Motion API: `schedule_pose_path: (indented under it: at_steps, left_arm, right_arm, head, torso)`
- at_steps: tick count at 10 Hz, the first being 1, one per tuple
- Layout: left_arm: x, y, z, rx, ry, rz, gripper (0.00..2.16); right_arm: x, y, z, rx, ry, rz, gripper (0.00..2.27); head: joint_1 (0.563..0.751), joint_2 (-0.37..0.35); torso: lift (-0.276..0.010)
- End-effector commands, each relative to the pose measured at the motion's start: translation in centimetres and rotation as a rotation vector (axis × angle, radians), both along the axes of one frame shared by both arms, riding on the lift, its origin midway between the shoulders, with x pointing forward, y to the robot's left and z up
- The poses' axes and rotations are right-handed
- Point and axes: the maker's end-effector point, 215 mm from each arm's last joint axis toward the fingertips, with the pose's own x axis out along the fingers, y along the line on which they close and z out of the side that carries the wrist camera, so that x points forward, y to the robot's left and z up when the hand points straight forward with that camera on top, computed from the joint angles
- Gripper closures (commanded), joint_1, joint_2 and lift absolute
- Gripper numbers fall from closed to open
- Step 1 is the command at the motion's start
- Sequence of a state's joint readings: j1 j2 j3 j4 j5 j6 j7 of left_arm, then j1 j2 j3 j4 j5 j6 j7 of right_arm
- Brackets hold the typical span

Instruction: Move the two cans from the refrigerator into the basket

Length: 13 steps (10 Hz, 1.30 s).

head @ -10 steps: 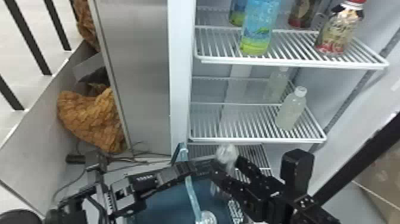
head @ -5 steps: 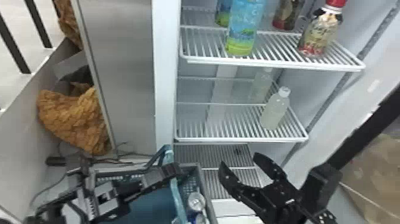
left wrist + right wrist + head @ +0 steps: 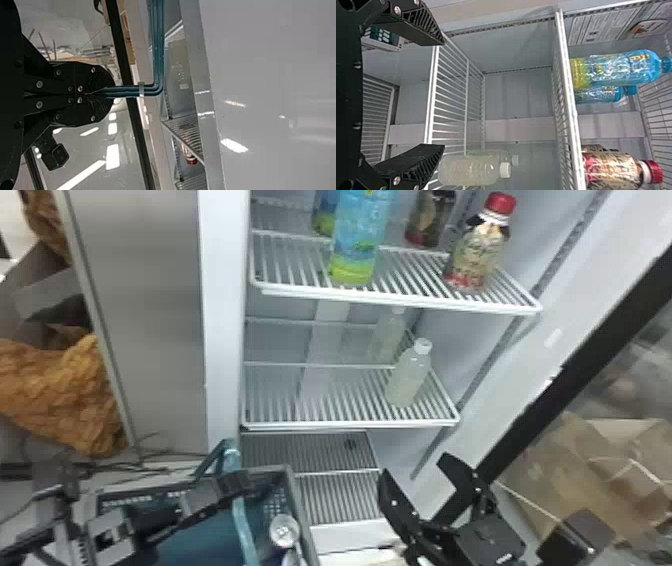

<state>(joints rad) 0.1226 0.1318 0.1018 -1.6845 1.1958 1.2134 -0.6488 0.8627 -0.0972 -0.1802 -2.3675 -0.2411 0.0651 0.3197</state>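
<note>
Can (image 3: 284, 531) sits in basket (image 3: 303, 517) toward seven o'clock; right gripper (image 3: 412, 466), wide and empty, has withdrawn toward five; left gripper (image 3: 109, 93) pinches handle (image 3: 157, 47); transfer looks finished

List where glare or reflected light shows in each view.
Left wrist view: bright streaks of glare on the pale panel; right wrist view: small highlights on the larger blue bottle; head view: a soft sheen down the grey metal panel.

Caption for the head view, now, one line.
Left gripper at the basket handle, a can inside; right gripper open before the fridge.
</note>
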Motion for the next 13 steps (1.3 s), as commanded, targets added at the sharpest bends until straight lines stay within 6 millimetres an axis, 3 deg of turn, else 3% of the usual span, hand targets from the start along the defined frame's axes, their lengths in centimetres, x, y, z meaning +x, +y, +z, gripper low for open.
schedule_pose_path:
  at_steps: [1,7,13]
  left_arm:
    - [0.0,0.0,-0.1,0.001,0.003,-0.001,1.21]
    - [0.5,0.3,0.4,-0.003,-0.012,0.011,1.21]
    - [0.8,0.4,0.7,-0.008,-0.019,0.016,1.21]
  right_arm:
    - [-1.8,-0.3,0.5,-0.008,0.016,-0.003,0.14]
    - [-5.0,-2.7,1.5,-0.082,0.044,-0.016,0.14]
    - [-4.8,-3.0,1.4,-0.084,0.034,-0.022,0.14]
  head:
    - [0.695,-0.31]
    - [0.695,-0.35]
    - [0.695,-0.35]
  torso:
    - [-0.219]
    - [-0.219]
    - [-0.219]
